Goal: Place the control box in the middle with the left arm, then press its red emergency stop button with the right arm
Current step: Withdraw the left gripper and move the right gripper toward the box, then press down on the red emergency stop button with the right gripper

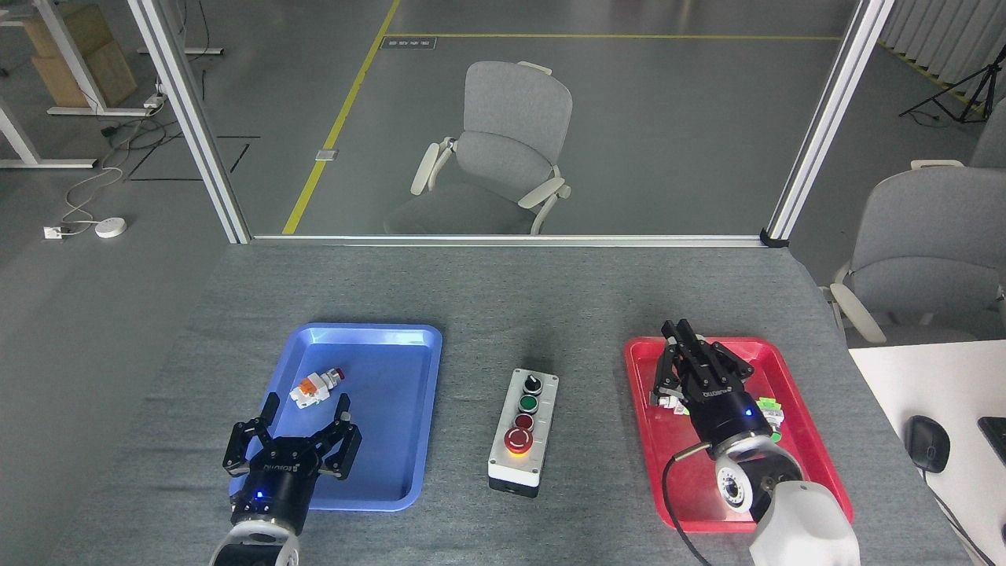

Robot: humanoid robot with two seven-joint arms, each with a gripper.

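The control box (524,432), light grey on a black base, lies on the bare grey cloth between the two trays, with nothing touching it. Its red emergency stop button (519,441) is the nearest in its row of buttons. My left gripper (308,410) hangs open over the near left part of the blue tray (369,491), well left of the box and holding nothing. My right gripper (678,332) is over the far left part of the red tray (794,369), to the right of the box. Its fingers are drawn together to a point, with nothing seen between them.
A small white-and-orange switch (314,387) lies in the blue tray. White-and-green parts (769,407) lie in the red tray, partly hidden by my right wrist. A white desk (927,377) with a black mouse (927,442) adjoins on the right. Grey chairs stand beyond the table.
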